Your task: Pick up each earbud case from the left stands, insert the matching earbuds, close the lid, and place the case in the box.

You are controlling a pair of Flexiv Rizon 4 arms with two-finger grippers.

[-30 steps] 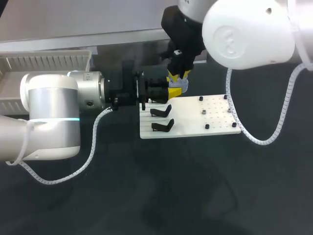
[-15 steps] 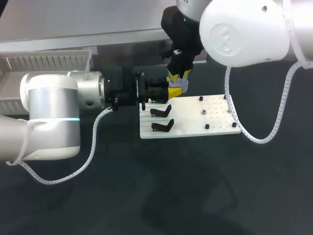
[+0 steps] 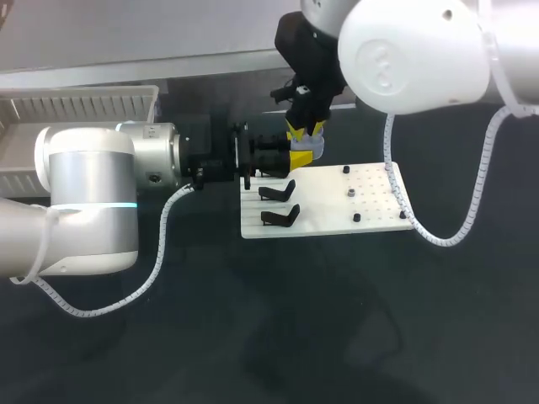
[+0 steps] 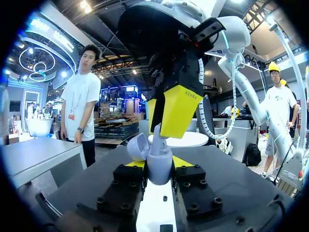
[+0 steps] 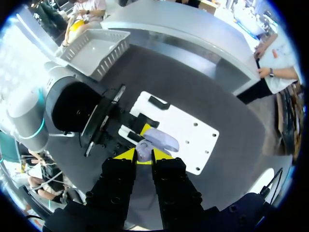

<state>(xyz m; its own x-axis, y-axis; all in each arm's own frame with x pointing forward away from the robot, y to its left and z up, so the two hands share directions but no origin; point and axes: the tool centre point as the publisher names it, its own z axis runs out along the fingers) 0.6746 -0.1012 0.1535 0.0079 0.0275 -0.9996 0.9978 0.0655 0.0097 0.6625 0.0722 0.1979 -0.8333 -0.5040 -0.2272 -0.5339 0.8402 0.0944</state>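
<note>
My left gripper [image 3: 296, 160] reaches in sideways over the white board's back edge and is shut on a lavender earbud case [image 3: 310, 147]. In the left wrist view the case [image 4: 159, 170] sits upright between my yellow tips, its round lid [image 4: 137, 146] hinged open to one side. My right gripper [image 3: 305, 133] hangs straight above it, shut on a lavender earbud [image 4: 156, 142] whose stem points down into the case's mouth. In the right wrist view the earbud [image 5: 142, 151] shows between my right gripper's [image 5: 144, 155] tips, with the case [image 5: 163, 139] just beyond.
The white board [image 3: 379, 210] carries three empty black stands [image 3: 278, 192] [image 3: 280, 216] at its left and a few small pegs [image 3: 349, 192] at its right. A white slatted basket [image 3: 76, 105] stands at the back left.
My right arm's upper casing has drifted slightly left. Both grippers and the case have hardly moved.
</note>
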